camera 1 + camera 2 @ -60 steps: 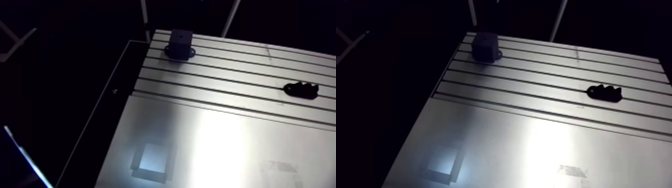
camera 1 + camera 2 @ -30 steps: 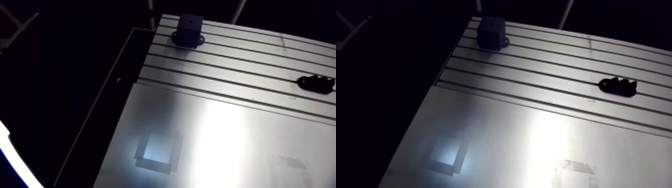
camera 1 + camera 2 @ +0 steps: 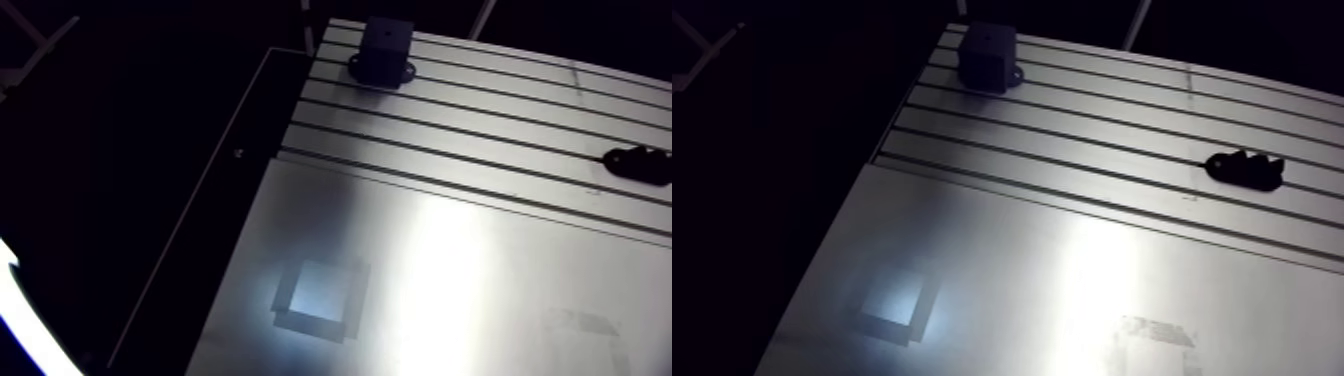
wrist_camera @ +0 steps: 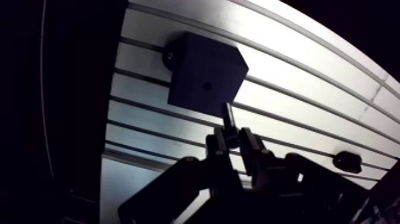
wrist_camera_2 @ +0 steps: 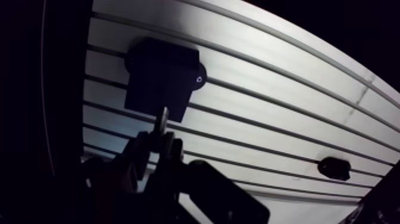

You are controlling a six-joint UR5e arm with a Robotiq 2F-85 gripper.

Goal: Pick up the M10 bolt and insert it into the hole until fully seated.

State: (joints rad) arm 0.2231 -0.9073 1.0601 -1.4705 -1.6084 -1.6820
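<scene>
Position of work: the gripper (image 4: 233,140) is clamped on the bolt (image 4: 228,115), one finger on each side of its lower end. The thin shank stands out ahead of the fingers (image 4: 216,146). The bolt points at the dark block (image 4: 205,74). In the wrist view its tip lies at the block's near edge, short of the small hole (image 4: 206,86) in the block's face. Whether tip and block touch cannot be told.

Edges: the block sits on the slotted part of the table (image 3: 480,120), at the far end and just beside the side edge, where the surface drops into darkness. Its base flange lies across a slot.

Open room: a wide run of slotted surface lies between the block and a small black fitting (image 3: 1244,168), which sits well apart towards the opposite side. On the near side of the slots is a smooth plate (image 3: 480,280) carrying a bright square patch (image 3: 320,293).

Change from the earlier frames: the whole arm view has shifted, so the camera has moved. The block and the fitting hold the same places on the slots. The gripper does not show in the arm view, then or now.
</scene>
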